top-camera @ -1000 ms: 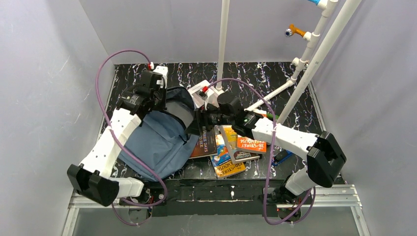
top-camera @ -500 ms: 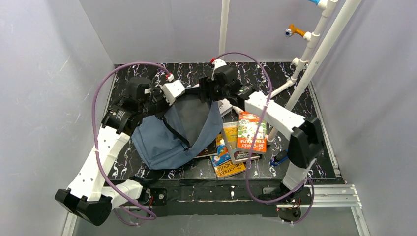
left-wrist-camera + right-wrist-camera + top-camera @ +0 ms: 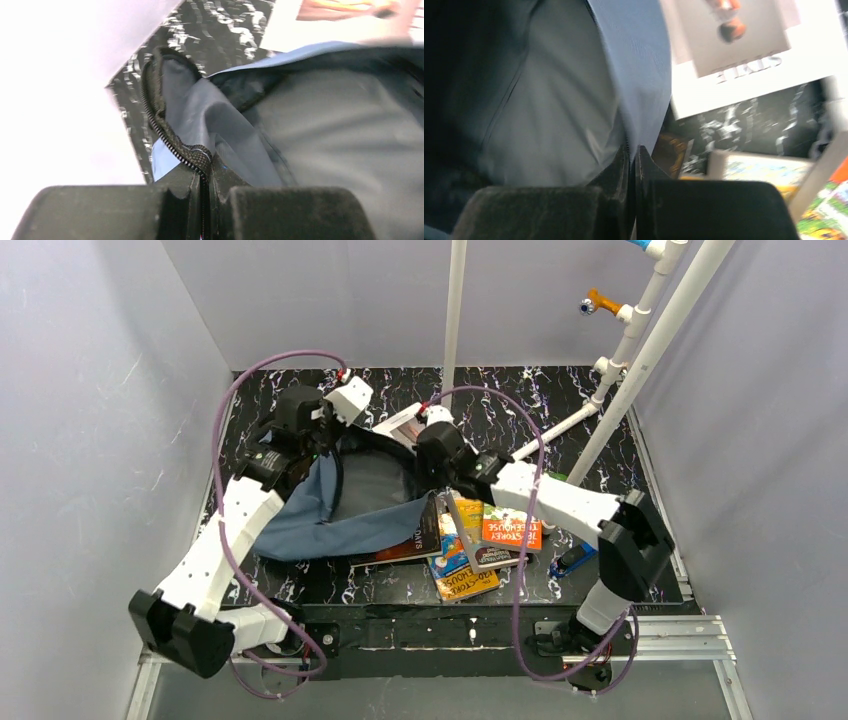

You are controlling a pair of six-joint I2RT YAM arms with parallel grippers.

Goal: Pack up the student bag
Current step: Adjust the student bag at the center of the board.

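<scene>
The slate-blue student bag (image 3: 305,522) lies left of centre on the dark marbled table, its mouth held wide so the grey lining (image 3: 375,480) shows. My left gripper (image 3: 322,440) sits at the far left of the mouth, shut on the black zipper trim (image 3: 165,127); the trim runs down between its fingertips in the left wrist view, where the left gripper (image 3: 204,167) looks into the lining (image 3: 330,130). My right gripper (image 3: 432,475) is at the right of the mouth, and the right gripper (image 3: 633,150) is shut on the bag's blue rim fabric (image 3: 639,60).
Several books lie just right of the bag: a dark one (image 3: 415,535) partly under its edge, an orange one (image 3: 505,528) and a yellow-blue one (image 3: 465,582). A white book (image 3: 400,422) lies behind the mouth. A small blue object (image 3: 572,560) and slanted white pipes (image 3: 630,370) stand at right.
The right gripper came down from the far rim and shut on the bag's right rim. The bag dropped and spread flatter, mouth wider. The left arm lifted a little, still gripping.
</scene>
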